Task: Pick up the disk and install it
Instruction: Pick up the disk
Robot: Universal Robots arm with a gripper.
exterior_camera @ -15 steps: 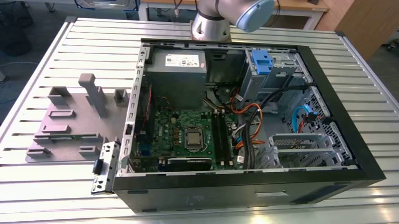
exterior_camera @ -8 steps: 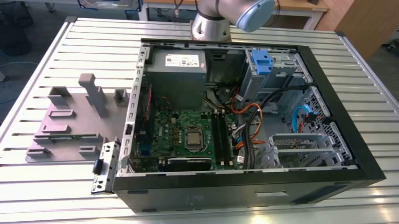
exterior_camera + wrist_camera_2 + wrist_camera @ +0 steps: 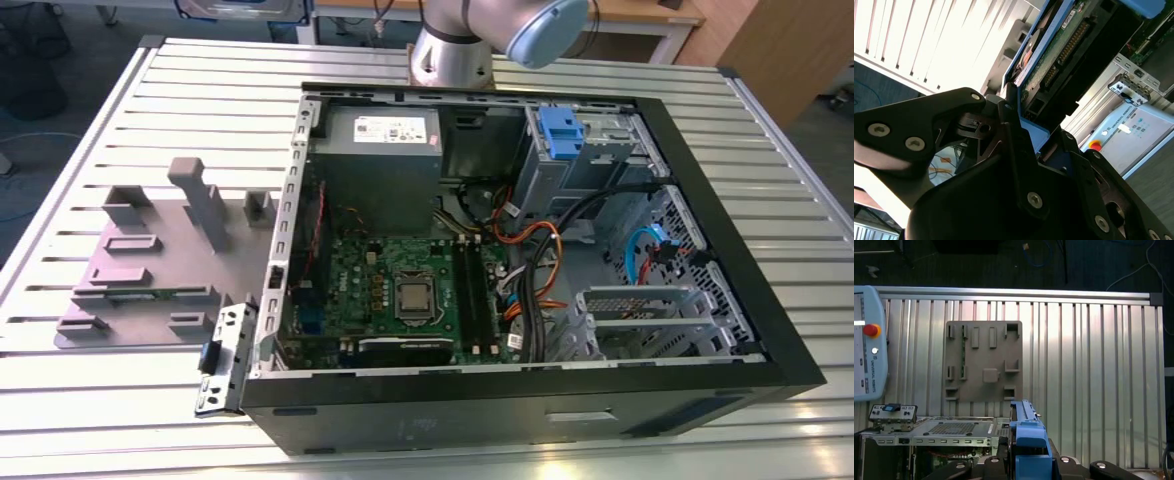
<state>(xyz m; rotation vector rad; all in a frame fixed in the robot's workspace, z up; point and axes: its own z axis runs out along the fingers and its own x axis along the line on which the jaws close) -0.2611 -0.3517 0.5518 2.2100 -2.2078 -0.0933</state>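
The disk [image 3: 1054,55] shows its green circuit-board underside, framed by a blue plastic carrier bracket [image 3: 1027,440]. It stands on edge between the black fingers [image 3: 919,130] of my gripper [image 3: 1021,125], which is shut on it. In the first wrist view my gripper [image 3: 1026,467] holds the disk high above the slatted table and the edge of the open computer case [image 3: 929,432]. In the exterior view the arm [image 3: 467,40] stands behind the case [image 3: 534,260].
Inside the case are a green motherboard [image 3: 400,290], a grey power supply [image 3: 380,140], a blue latch piece on the metal bay [image 3: 561,130], a metal drive cage [image 3: 641,320] and loose cables. A grey fixture plate [image 3: 147,270] lies beside the case. A teach pendant [image 3: 869,345] sits on the table.
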